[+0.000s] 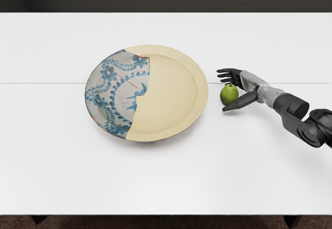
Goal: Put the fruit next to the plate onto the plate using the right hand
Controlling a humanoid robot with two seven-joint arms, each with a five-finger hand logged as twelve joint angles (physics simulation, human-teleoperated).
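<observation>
- Now, in the head view, the green fruit (229, 94) sits on the table (166, 177) at the plate's (176, 91) three o'clock, just beside its rim.
- My right hand (243, 84) brackets it with fingers spread above and thumb below, not clamped on it.
- I'd close evenly around its widest part before lifting, or it may roll.
- The plate holds nothing.
</observation>
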